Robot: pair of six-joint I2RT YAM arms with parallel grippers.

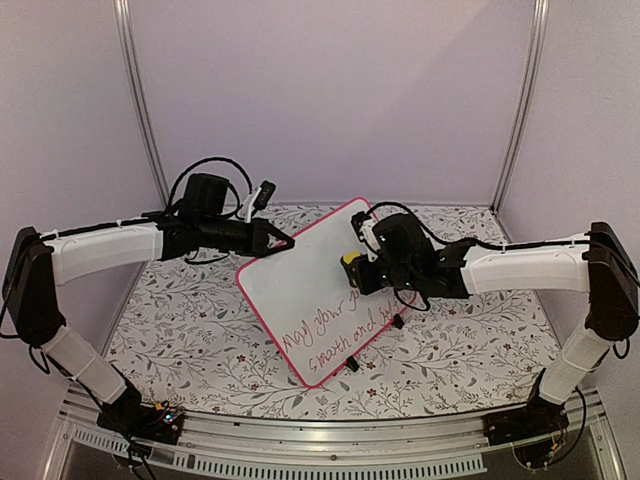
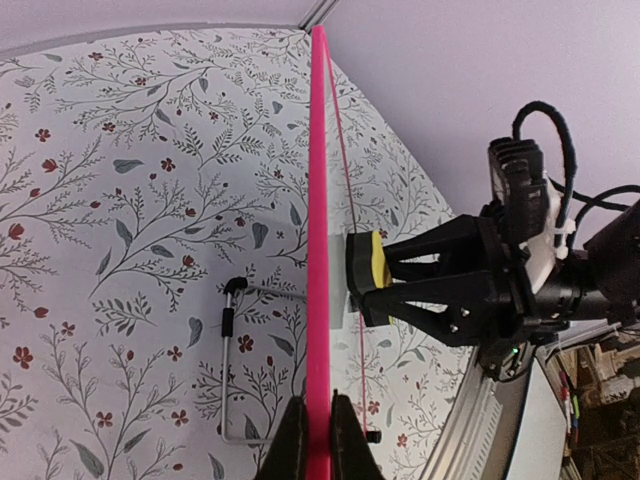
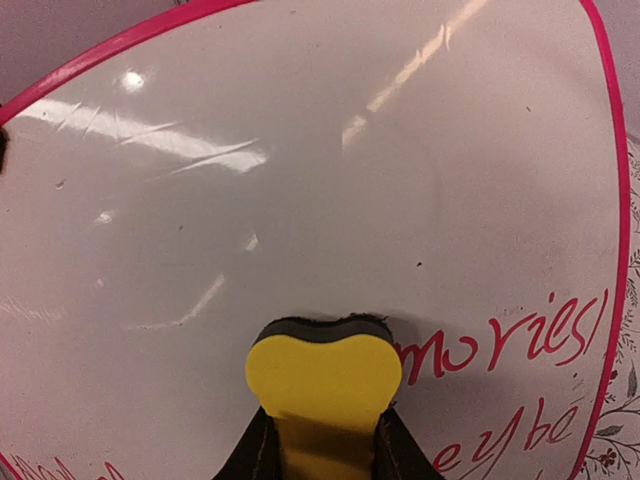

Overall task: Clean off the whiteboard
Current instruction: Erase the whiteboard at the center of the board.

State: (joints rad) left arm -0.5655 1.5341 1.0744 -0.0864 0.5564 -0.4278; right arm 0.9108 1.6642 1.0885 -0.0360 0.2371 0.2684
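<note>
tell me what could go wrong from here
1. The left gripper pinches only the thin edge of the white rectangular board with a pink-red frame. Eraser pressure might twist it or make it slip.
2. The yellow block eraser looks squeezed and bowed in the right gripper, so it may pop free.
3. The red handwriting covers the board's near end, and strokes could miss it.

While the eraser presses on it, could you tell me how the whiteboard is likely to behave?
Probably stiff: the whiteboard looks flat edge-on, with no sag. It may pivot or slip, since the left tool pinches only its thin frame. Its glossy face likely lets the eraser glide easily.
</note>
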